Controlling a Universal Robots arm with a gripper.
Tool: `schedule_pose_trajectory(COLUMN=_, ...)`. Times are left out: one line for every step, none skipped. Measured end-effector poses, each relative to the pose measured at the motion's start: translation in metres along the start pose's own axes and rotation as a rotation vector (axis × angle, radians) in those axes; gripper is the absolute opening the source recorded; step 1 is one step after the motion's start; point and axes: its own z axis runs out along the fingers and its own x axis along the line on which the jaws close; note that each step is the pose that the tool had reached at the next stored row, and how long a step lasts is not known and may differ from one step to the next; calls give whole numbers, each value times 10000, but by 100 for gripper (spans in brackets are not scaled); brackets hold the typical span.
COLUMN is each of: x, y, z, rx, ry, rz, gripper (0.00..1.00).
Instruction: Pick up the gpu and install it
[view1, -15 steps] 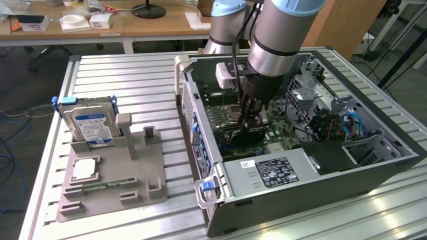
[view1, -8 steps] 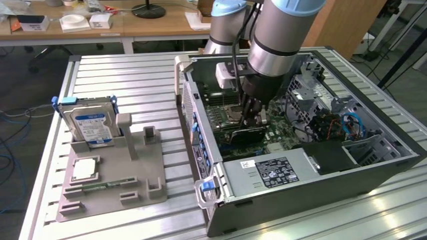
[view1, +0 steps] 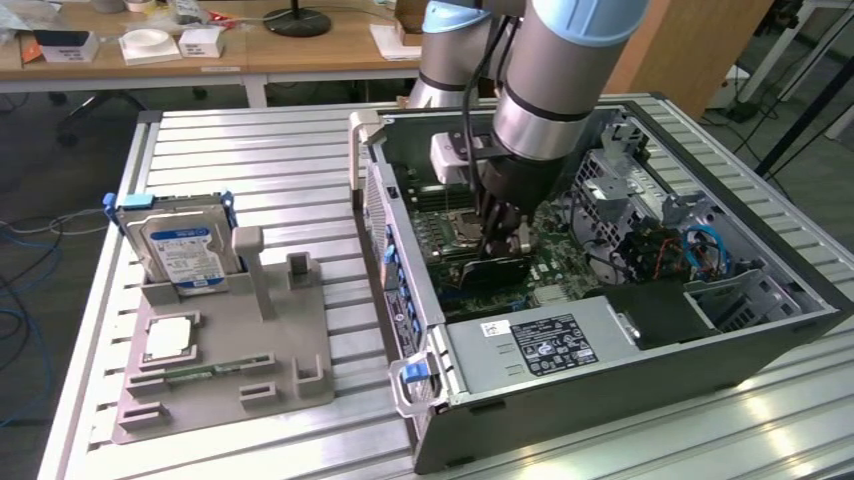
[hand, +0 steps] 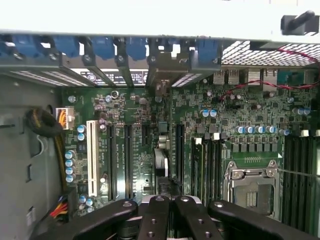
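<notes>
Down inside the open computer case (view1: 747, 330), the gripper (view1: 509, 243) is clamped shut on the gpu (view1: 483, 272), which sits directly beneath its fingers, standing on edge over the green motherboard (hand: 145, 150). Its black shroud shows. Nearby, the power supply (view1: 541, 345) carries a white-and-black label, too small to read.

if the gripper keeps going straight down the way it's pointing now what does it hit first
Most likely the flat black-shrouded gpu card directly under the shut gripper, with the green motherboard beneath; whether they already touch is unclear.
</notes>
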Motion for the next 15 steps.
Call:
schedule_pose_trajectory(x=-7, y=0, z=19, rx=-1, ry=-2, rz=0, gripper=11)
schedule_pose_trajectory(x=-17, y=0, z=38, rx=-2, ry=-2, rz=0, gripper=11)
schedule_pose_trajectory(x=-27, y=0, z=58, rx=-1, ry=-4, rz=-1, gripper=11)
schedule_pose_trajectory(x=-36, y=0, z=76, rx=-2, ry=-1, rz=-1, gripper=11)
schedule_pose_trajectory(x=-39, y=0, z=89, rx=-7, ry=11, rz=-1, gripper=11)
schedule_pose_trajectory(x=-38, y=-1, z=101, rx=-11, ry=18, rz=-3, gripper=11)
schedule_pose_trajectory(x=-38, y=-1, z=112, rx=-12, ry=18, rz=-3, gripper=11)
schedule_pose_trajectory(x=-39, y=-1, z=120, rx=-13, ry=18, rz=-2, gripper=11)
schedule_pose_trajectory(x=-39, y=1, z=119, rx=-13, ry=20, rz=1, gripper=11)
schedule_pose_trajectory(x=-40, y=2, z=120, rx=-11, ry=19, rz=0, gripper=11)
schedule_pose_trajectory(x=-40, y=10, z=121, rx=5, ry=6, rz=-2, gripper=11)
schedule_pose_trajectory(x=-43, y=24, z=109, rx=31, ry=-33, rz=-8, gripper=11)
schedule_pose_trajectory(x=-43, y=63, z=83, rx=44, ry=-56, rz=-8, gripper=11)
schedule_pose_trajectory(x=-46, y=108, z=54, rx=62, ry=-69, rz=-6, gripper=11)
schedule_pose_trajectory(x=-46, y=153, z=24, rx=76, ry=-66, rz=-7, gripper=11)
